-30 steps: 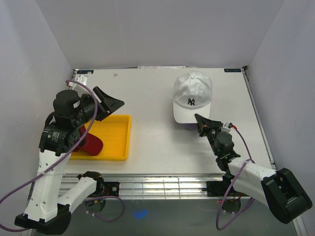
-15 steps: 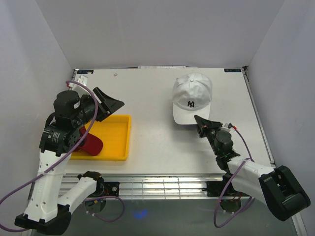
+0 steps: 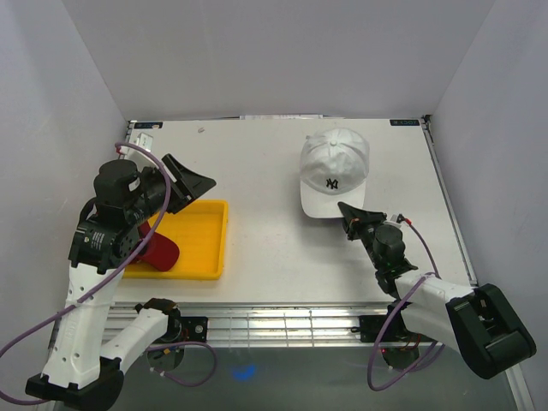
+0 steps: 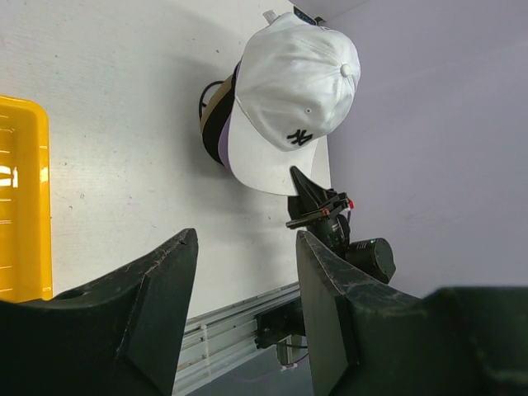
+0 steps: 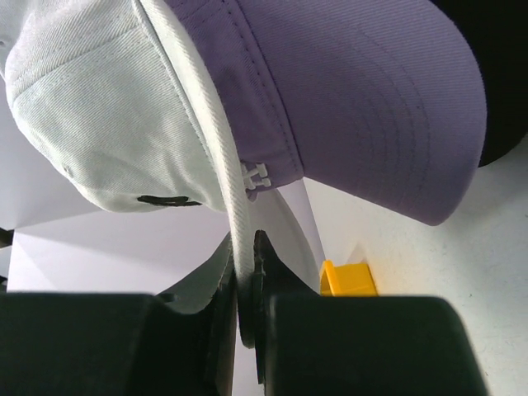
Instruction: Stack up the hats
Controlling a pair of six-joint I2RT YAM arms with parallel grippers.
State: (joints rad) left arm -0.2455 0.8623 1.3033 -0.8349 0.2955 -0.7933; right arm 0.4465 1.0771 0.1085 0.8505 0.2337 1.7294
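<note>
Two hats show plainly: a white cap on the far right of the tabletop, and a red cap in the yellow tray, half hidden under the left arm. In the left wrist view, purple, dark and tan fabric peeks from under the white cap, so it likely sits on other hats. Right hand is pressed together, pinching the white cap's brim edge. Left hand is spread, empty, above the tray. Caps look light, with soft crowns and stiffer brims; grip at the brim. Dark "NY" logo on the white cap; no other writing is readable.
</note>
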